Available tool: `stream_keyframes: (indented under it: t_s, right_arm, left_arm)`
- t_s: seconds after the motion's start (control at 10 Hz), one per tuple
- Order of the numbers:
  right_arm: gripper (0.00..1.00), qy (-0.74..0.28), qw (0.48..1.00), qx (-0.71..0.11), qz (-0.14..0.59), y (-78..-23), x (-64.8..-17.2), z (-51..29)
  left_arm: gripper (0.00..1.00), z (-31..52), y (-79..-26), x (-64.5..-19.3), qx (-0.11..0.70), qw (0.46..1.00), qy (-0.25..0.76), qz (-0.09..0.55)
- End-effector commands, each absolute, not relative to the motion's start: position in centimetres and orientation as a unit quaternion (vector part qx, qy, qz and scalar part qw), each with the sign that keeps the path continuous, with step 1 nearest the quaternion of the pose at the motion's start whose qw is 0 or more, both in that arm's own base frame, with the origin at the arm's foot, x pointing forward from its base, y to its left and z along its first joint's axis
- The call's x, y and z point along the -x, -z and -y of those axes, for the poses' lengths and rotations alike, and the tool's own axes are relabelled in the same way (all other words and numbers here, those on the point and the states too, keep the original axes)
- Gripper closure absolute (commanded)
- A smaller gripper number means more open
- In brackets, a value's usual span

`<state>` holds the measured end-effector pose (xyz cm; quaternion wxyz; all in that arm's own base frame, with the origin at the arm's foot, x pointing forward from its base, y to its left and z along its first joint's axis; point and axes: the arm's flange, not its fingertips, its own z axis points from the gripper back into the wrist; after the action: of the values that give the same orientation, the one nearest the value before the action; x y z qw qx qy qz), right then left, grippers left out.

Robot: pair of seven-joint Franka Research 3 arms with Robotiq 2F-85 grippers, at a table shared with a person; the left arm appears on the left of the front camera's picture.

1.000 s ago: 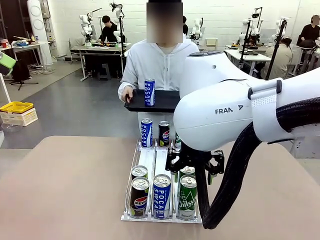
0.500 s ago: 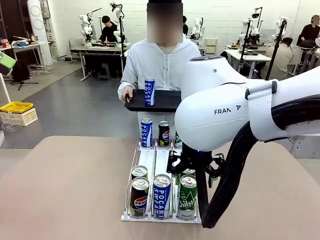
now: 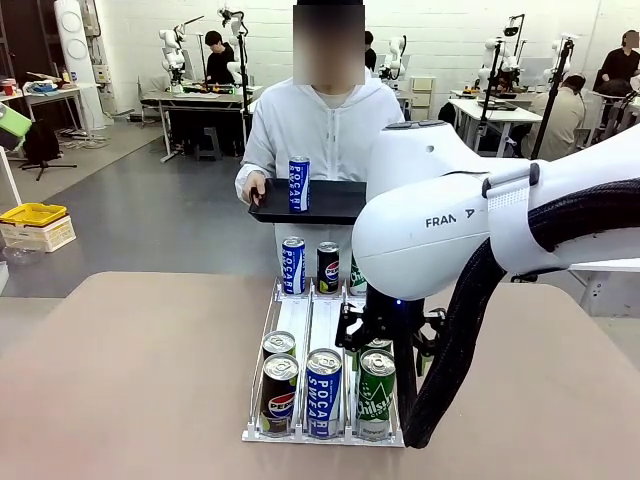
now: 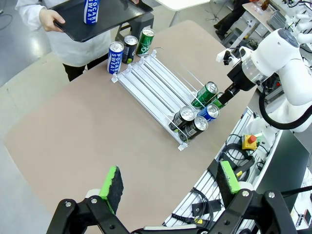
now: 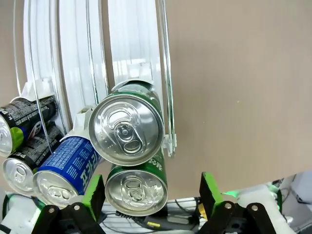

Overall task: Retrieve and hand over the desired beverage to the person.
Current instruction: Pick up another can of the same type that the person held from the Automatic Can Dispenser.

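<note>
The left end effector hangs high and well apart from the cans, its green-padded fingers spread wide with nothing between them. Across the tan surface the person in a white hooded jacket holds a black tray level in front of the body, one hand on its left edge. A blue Pocari Sweat can stands upright on the tray's left half. Between us and the person a clear three-lane rack lies on the surface. At its near end the left lane holds two Pepsi cans one behind the other, the middle lane a lone Pocari Sweat can, and the right lane two green Chilsung cans. Three far cans, blue, black and green, stand upright at the rack's far end. The right arm reaches in from the right. The right end effector hangs over the near end of the right lane, above the green cans, its fingers wide apart and gripping nothing.
</note>
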<state>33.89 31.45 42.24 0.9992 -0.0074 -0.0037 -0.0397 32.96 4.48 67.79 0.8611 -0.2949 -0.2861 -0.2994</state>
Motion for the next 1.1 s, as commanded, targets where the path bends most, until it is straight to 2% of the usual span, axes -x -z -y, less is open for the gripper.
stream_keyframes:
  t_s: [0.0,1.0]
  right_arm:
    - [0.00,0.005,1.000,-0.010,0.014,-42.13,-34.12,-31.47]
    - [0.00,-0.014,1.000,-0.015,-0.013,-41.81,-34.19,-31.62]
  left_arm:
    - [0.00,-4.57,-67.77,-32.93,0.295,0.858,0.304,0.290]
    - [0.00,-4.57,-67.77,-32.93,0.295,0.858,0.304,0.290]
